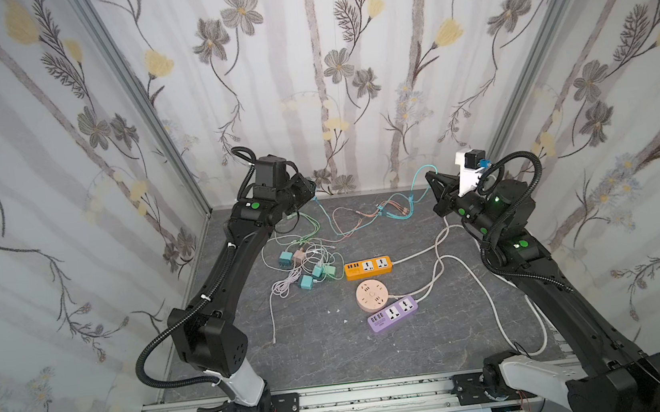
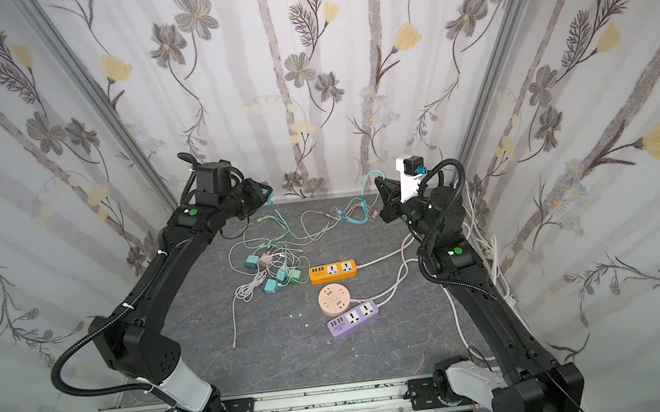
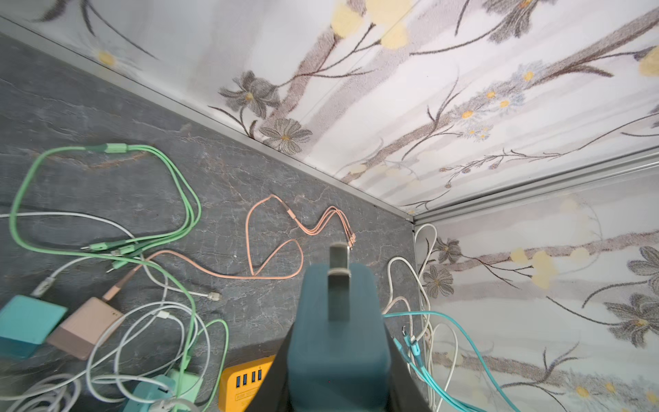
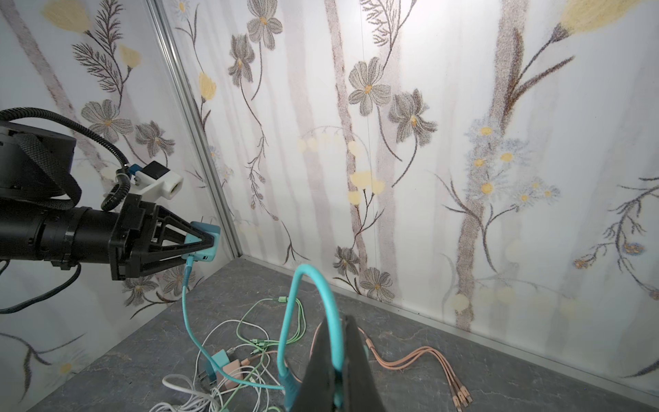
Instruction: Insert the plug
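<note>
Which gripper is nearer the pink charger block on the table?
Left. The left gripper, holding a teal charger, hangs above and behind the pink charger block; the right gripper, pinching the teal cable, is well off to the other side.

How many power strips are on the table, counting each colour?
orange power strip: 1
purple power strip: 1
pink round power strip: 1
Total: 3

walls [image 1: 306,71]: white floral wallpaper, 3 sides | floor [image 1: 336,361]: dark grey marbled | corner posts [image 1: 144,101]: aluminium
</note>
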Robot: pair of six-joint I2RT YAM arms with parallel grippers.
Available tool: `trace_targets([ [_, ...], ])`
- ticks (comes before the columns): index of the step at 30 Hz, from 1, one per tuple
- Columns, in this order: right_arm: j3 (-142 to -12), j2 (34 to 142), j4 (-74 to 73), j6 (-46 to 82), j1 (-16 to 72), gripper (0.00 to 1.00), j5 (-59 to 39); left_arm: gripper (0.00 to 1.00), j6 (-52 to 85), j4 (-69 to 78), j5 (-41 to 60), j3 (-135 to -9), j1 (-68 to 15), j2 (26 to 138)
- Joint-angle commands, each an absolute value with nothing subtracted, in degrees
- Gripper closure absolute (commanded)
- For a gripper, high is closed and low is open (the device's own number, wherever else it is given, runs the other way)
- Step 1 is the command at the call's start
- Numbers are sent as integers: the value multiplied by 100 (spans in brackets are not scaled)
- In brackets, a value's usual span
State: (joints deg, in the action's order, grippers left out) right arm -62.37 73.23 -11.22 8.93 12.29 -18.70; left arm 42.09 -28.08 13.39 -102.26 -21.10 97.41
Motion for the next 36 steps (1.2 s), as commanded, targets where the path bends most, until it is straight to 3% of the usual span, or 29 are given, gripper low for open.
trace_targets([
  [1,-6107,7211,-1023,949,1027,100,-1689,100,4369,-2662,1452,-10397,-2390,9955],
  [13,-4805,6610,-78,616,22,100,-1015,100,4916,-2274,1081,-10132,-3861,10896],
  [19,-4536,6609,163,519,-148,99,-1083,100,4681,-2746,1363,-11392,-3818,11830],
  [23,-5004,7110,9,496,-176,98,-1267,100,4457,-3205,1377,-12610,-3653,12318],
  [27,-5721,7880,-113,330,-178,95,-1408,100,4339,-3316,1400,-12799,-3492,12319],
  [30,-6237,8490,162,145,-185,80,-1319,100,4245,-3381,1329,-12610,-3406,12251],
  [32,-6492,8718,500,142,-183,51,-1174,100,4245,-3393,1360,-12544,-3365,12284],
  [35,-6317,8666,529,326,-184,22,-1027,100,4266,-3335,1386,-12551,-3344,12378],
  [36,-6170,8592,467,362,-181,17,-965,100,4286,-3285,1408,-12559,-3336,12413],
])
